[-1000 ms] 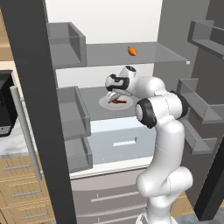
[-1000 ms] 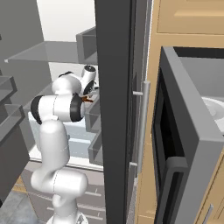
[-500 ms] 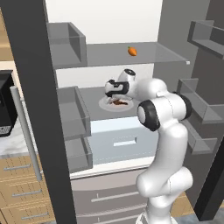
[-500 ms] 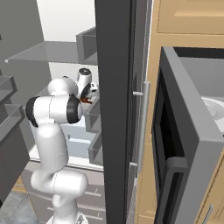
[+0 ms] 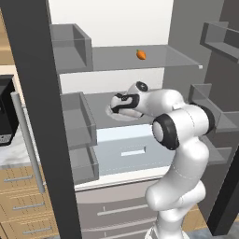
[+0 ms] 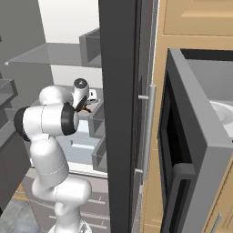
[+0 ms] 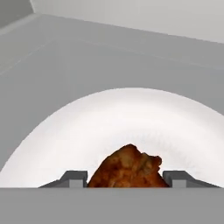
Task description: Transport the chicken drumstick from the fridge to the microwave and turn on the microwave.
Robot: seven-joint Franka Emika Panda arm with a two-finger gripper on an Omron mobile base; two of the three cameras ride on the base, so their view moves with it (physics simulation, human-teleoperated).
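Left base view: the fridge (image 5: 37,116) stands open, white inside. The arm reaches onto the middle grey shelf, where the gripper (image 5: 116,106) sits low over a white plate (image 5: 122,115). A small orange item (image 5: 141,54) lies on the upper shelf (image 5: 116,58), well apart from the gripper. A pale drawer (image 5: 126,149) sits below the middle shelf.

Right base view: the gripper (image 6: 86,107) is at the fridge shelf, partly hidden by the dark fridge door edge; a reddish-brown speck shows at its tip. The microwave (image 6: 200,150) stands to the right with its door open and the white turntable plate (image 6: 223,113) visible inside.

Hand view: the chicken drumstick (image 7: 129,168) lies on the white plate, directly between the two fingertips (image 7: 74,178). The fingers stand apart on either side of the meat, just beside it; whether they press on it cannot be told.
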